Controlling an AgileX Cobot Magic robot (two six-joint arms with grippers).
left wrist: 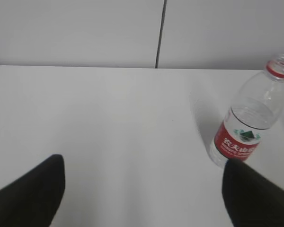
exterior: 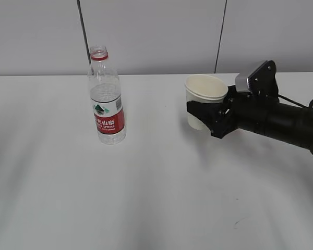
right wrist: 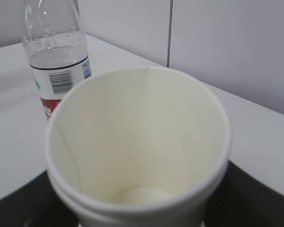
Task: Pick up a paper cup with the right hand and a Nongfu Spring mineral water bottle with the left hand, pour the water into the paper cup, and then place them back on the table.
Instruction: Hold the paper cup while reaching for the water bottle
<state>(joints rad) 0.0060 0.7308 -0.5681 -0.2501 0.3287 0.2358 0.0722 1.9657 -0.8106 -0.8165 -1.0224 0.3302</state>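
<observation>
The paper cup (exterior: 204, 99) is cream-white and empty, with dry walls and a dry bottom in the right wrist view (right wrist: 137, 142). My right gripper (exterior: 201, 112) is shut on the cup's lower half, holding it upright at the right of the table and seemingly just off it. The Nongfu Spring bottle (exterior: 106, 99) stands upright and uncapped at the left centre, about half full of water. It also shows in the right wrist view (right wrist: 57, 52). My left gripper (left wrist: 144, 194) is open and empty, well above the table. The bottle (left wrist: 248, 125) is ahead of its right finger (left wrist: 255, 198).
The white table (exterior: 146, 198) has a small dark scratch mark (exterior: 236, 224) at the front right. A grey panelled wall (exterior: 156, 31) runs along the far edge. The left arm is out of the exterior view.
</observation>
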